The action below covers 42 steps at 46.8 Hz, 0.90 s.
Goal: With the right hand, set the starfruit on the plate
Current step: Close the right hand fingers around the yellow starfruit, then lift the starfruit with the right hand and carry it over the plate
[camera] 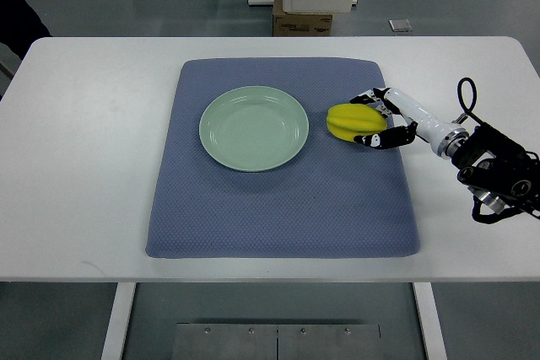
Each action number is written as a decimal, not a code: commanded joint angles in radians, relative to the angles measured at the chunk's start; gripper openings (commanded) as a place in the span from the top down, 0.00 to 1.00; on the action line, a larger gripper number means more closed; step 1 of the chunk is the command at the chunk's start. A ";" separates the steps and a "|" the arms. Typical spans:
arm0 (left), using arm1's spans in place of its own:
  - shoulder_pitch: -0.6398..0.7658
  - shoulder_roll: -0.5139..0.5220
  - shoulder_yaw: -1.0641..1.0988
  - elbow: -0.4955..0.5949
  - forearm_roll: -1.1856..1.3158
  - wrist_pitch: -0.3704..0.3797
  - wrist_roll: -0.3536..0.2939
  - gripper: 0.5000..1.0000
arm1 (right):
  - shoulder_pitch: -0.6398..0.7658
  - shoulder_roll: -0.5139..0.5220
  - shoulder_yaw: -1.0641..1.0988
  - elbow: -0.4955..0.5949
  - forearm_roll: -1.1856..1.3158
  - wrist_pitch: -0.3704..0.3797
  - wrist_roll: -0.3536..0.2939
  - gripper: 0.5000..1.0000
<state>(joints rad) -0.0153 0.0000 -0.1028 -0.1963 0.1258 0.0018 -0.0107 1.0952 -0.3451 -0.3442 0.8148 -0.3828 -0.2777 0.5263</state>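
Note:
A yellow starfruit lies on the blue mat, just right of the pale green plate. My right hand comes in from the right edge and wraps around the fruit's right side, with fingers curled above and below it. The fruit looks to be resting on the mat, a small gap away from the plate's rim. The plate holds nothing. The left arm does not show.
The mat lies on a white table. Black cables and the right wrist sit near the table's right edge. A cardboard box and white equipment stand on the floor beyond the far edge.

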 commanded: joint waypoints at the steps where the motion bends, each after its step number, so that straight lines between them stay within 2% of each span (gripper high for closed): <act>1: 0.000 0.000 0.000 0.000 0.000 0.000 0.000 0.00 | 0.002 0.000 0.001 0.001 0.010 0.000 0.021 1.00; 14: 0.000 0.000 0.000 0.000 0.000 0.000 0.000 0.00 | 0.008 -0.005 0.008 0.004 0.047 0.011 0.031 1.00; 21: 0.000 0.000 0.000 0.000 0.000 0.000 0.000 0.00 | 0.051 -0.028 0.013 0.007 0.064 0.103 0.038 1.00; 26: 0.000 0.000 0.000 0.000 0.000 0.000 0.000 0.00 | 0.071 -0.084 0.028 0.010 0.075 0.178 0.081 1.00; 30: 0.000 0.000 0.000 0.000 0.000 0.000 0.000 0.00 | 0.091 -0.097 0.053 0.012 0.076 0.242 0.085 1.00; 42: 0.000 0.000 0.000 0.000 0.000 0.000 0.000 0.00 | 0.133 -0.088 0.090 0.012 0.076 0.284 0.085 1.00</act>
<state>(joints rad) -0.0155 0.0000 -0.1028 -0.1963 0.1259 0.0015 -0.0108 1.2192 -0.4417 -0.2565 0.8268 -0.3078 0.0047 0.6112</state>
